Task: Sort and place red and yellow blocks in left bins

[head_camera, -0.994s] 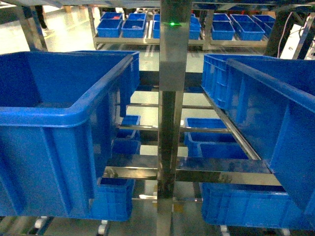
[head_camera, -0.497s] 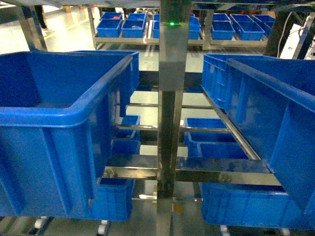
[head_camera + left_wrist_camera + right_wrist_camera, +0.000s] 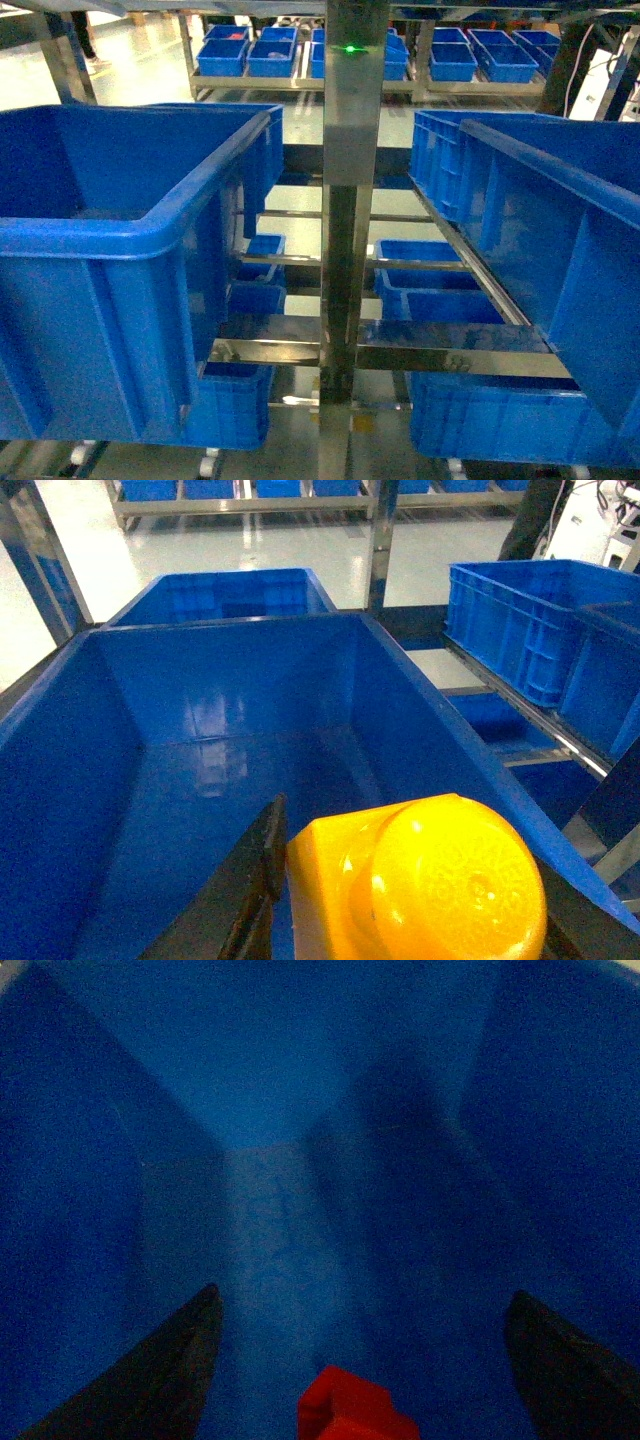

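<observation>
The yellow block [image 3: 420, 880] is glossy orange-yellow plastic with a broad rounded stud on top that catches the light. It sits between the dark fingers [image 3: 262, 865] of the left gripper [image 3: 405, 900], which pinches it at the near edge of the left bin [image 3: 130, 740], above the bin's bare blue floor. A second blue bin [image 3: 225, 590] stands just behind the left bin, and more blue crates [image 3: 530, 620] line the rack to its right.

The red block [image 3: 352, 1410] is bright red with a stepped, angular top; only its upper part shows at the bottom edge of the right wrist view. It lies low inside a deep blue bin [image 3: 300, 1080], between the two dark fingers [image 3: 160, 1370] of the right gripper [image 3: 360, 1360]. Those fingers are spread wide, well apart from the block on either side.

In the head view no arm or block shows: only the left bin [image 3: 130, 230], a right bin [image 3: 560, 200], and the steel post [image 3: 350, 200] between them.
</observation>
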Available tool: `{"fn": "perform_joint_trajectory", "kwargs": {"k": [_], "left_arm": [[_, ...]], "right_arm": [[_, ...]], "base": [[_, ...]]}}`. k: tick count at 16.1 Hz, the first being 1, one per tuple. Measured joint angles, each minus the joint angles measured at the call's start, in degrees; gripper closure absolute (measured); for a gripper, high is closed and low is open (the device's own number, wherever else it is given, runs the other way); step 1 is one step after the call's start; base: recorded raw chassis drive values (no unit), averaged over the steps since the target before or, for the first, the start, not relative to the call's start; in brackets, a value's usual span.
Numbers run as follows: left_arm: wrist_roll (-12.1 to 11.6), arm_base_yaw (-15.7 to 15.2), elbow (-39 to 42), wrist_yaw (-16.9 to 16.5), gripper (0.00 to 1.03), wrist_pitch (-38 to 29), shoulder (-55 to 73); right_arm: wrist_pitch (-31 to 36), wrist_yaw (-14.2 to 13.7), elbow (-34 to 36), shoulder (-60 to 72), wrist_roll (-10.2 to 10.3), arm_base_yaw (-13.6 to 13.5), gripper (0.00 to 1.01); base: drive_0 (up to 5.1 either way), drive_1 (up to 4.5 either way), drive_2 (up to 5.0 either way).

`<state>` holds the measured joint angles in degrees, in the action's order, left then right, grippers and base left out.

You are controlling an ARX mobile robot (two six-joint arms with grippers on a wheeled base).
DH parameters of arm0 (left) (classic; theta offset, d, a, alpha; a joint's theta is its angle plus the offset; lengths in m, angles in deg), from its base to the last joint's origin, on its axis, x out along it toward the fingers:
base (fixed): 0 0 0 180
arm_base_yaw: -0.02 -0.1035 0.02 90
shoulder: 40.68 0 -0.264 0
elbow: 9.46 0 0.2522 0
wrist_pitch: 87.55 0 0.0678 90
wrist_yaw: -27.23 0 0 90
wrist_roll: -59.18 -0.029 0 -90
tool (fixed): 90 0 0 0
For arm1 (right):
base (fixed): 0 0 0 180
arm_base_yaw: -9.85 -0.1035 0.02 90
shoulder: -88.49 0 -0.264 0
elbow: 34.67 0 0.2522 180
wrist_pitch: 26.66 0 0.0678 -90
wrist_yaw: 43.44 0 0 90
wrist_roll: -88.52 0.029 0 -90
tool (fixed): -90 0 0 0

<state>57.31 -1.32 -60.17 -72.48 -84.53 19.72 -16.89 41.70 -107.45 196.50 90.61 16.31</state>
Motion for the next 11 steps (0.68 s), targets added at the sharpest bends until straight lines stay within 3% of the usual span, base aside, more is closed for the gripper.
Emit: {"fn": "perform_joint_trajectory", "kwargs": {"k": [2, 9, 11], "left_arm": [[0.00, 0.00, 0.00, 0.00, 0.57, -0.02, 0.00], [0.00, 0.00, 0.00, -0.02, 0.57, 0.00, 0.00], [0.00, 0.00, 0.00, 0.00, 0.57, 0.00, 0.00]], "right_arm": [[1.38, 0.48, 3.30, -4.15, 0.02, -0.55, 0.01], [-1.92, 7.96, 19.82, -29.18, 0.02, -3.45, 0.03], [-3.78, 8.31, 22.58, -34.32, 0.02, -3.45, 0.03]], "base": [[0.0, 0.00, 0.0], [0.0, 0.00, 0.0], [0.0, 0.00, 0.0]]}}
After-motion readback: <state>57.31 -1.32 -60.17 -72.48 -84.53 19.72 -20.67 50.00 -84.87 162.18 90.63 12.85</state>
